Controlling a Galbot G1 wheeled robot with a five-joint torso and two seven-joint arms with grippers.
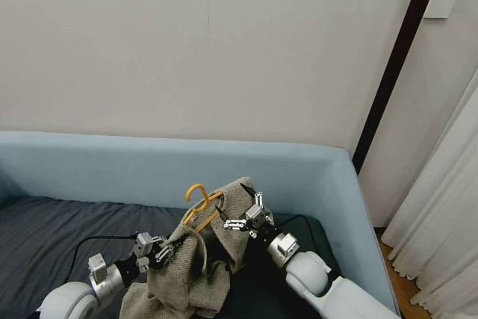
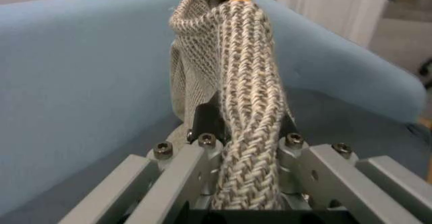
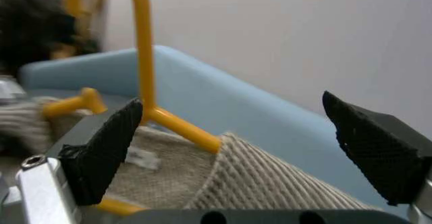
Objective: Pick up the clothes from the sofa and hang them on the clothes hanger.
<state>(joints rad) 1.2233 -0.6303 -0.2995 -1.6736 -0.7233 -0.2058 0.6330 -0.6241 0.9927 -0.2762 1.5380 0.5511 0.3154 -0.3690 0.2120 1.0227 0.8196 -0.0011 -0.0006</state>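
Pinching a thick fold of the knit garment (image 1: 200,263), the left gripper (image 1: 160,249) sits low over the sofa's dark seat (image 1: 52,229). Its metal fingers (image 2: 177,177) are pressed against the fabric on both sides. The right gripper (image 1: 245,214) is at the garment's upper shoulder, with its black pads (image 3: 101,153) spread wide. The cloth and a wire of the yellow hanger (image 1: 199,201) lie between the pads, and neither is clamped. There is one garment, draped over one hanger, its hook sticking up above the cloth. Both are held above the seat in front of the blue sofa (image 1: 149,163) backrest, with two grippers at work.
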